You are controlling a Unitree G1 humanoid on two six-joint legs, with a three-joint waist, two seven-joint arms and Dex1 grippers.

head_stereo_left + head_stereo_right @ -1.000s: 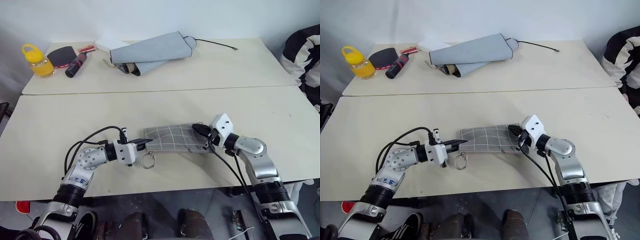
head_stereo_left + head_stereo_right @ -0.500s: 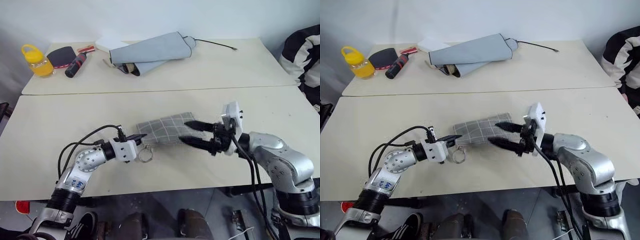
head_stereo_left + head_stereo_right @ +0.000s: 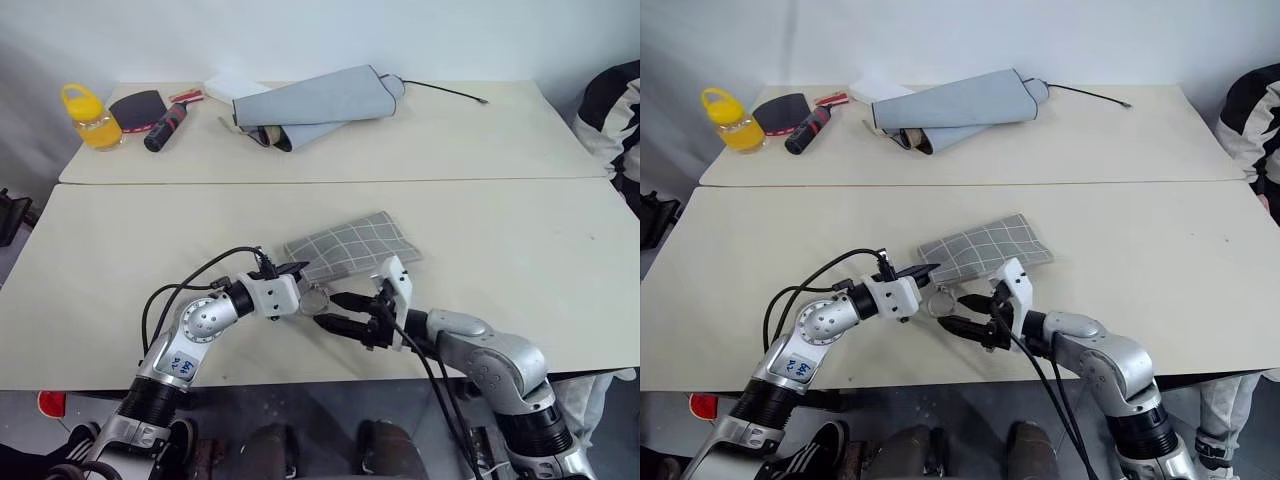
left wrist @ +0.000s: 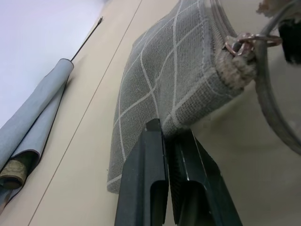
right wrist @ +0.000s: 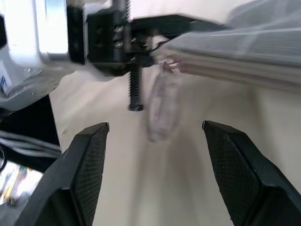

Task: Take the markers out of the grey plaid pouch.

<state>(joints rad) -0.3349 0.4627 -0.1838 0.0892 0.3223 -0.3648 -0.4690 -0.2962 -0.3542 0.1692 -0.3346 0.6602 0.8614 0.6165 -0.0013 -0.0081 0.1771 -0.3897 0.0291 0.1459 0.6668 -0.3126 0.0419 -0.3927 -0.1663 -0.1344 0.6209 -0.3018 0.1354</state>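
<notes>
So the grey plaid pouch is lying on the near table, roughly in the middle, just ahead of both arms. Its long axis is running diagonally: the zip end with the ring is pointing back toward the robot and a bit left, and the other end is angling away toward the far right. In the left wrist view that near corner is looking lifted a little off the tabletop.

The left gripper is clamping its two black fingers shut on the pouch's near edge, right beside the zip.

The right gripper is sitting just right of the ring, pointing left toward it, fingers spread wide with nothing between them. Its wrist view is showing the ring hanging in the gap ahead, not touched.

Can't see any markers, the pouch is looking zipped.

On the far table there's a rolled grey fabric, a yellow bottle and a paddle.
</notes>
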